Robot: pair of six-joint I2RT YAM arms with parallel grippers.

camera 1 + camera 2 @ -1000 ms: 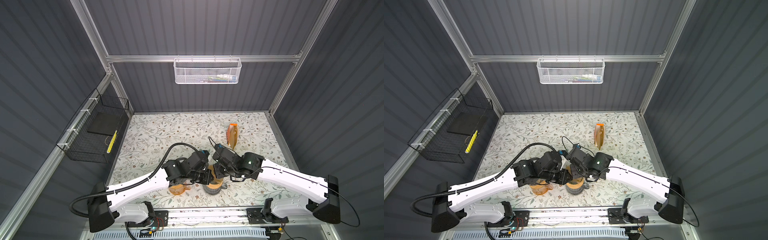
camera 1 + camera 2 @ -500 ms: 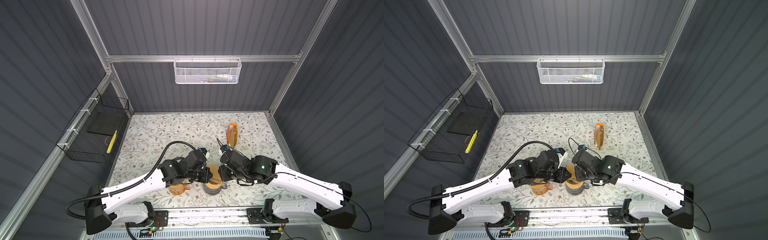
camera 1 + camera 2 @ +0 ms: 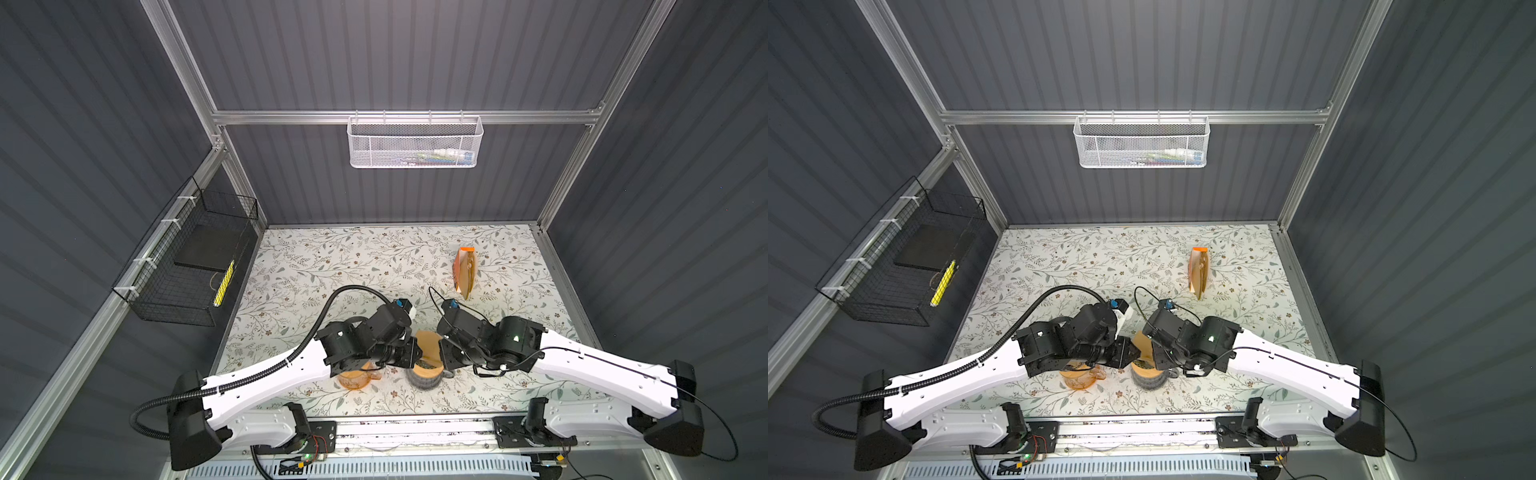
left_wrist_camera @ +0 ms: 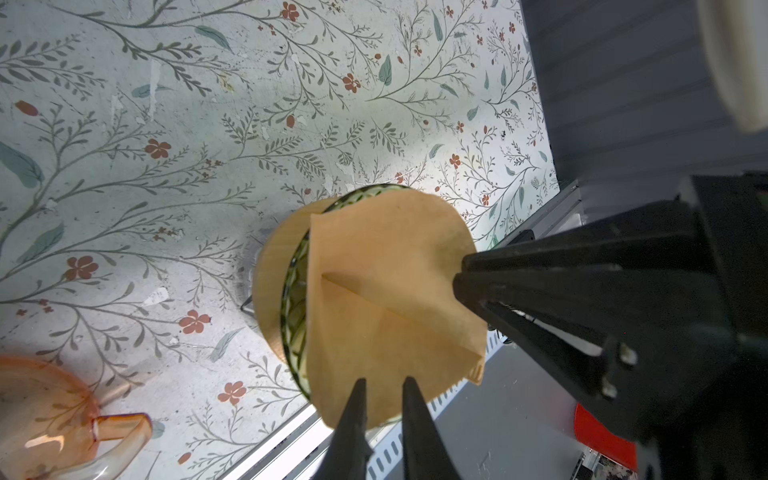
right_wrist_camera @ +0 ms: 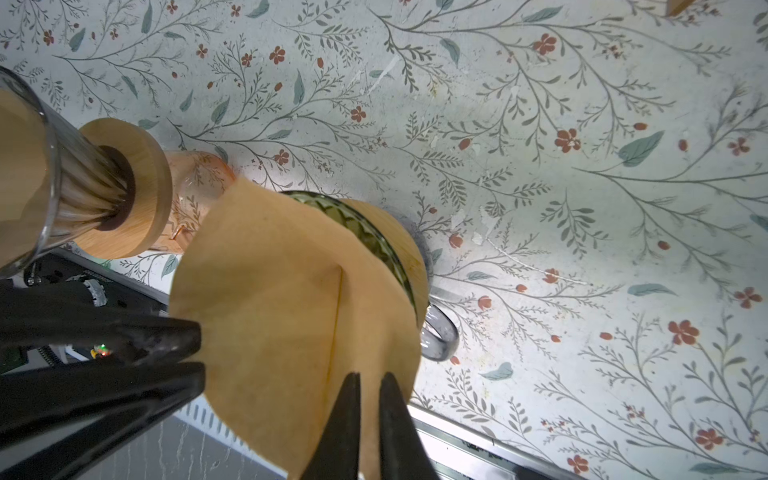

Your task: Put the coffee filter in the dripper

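Observation:
A brown paper coffee filter (image 3: 429, 345) (image 3: 1141, 343) hangs tilted just above the dripper (image 3: 424, 376) (image 3: 1147, 379), a green patterned glass cone (image 5: 365, 226) in a wooden collar with a grey handle. The filter (image 4: 386, 291) (image 5: 282, 299) covers most of the dripper's mouth (image 4: 293, 291). My left gripper (image 4: 385, 382) (image 3: 413, 354) is shut on one edge of the filter. From the opposite side, my right gripper (image 5: 371, 376) (image 3: 443, 353) is shut on another edge.
An orange glass pitcher (image 3: 353, 377) (image 4: 45, 411) stands left of the dripper, under my left arm. A clear ribbed glass cone with a wooden collar (image 5: 120, 187) sits beside it. An orange filter packet (image 3: 465, 272) stands at the back right. The table's front rail (image 3: 411, 428) is close.
My right arm has swung its elbow outward to the right and its gripper has drawn slightly toward the front. Both grippers still hold the filter over the dripper.

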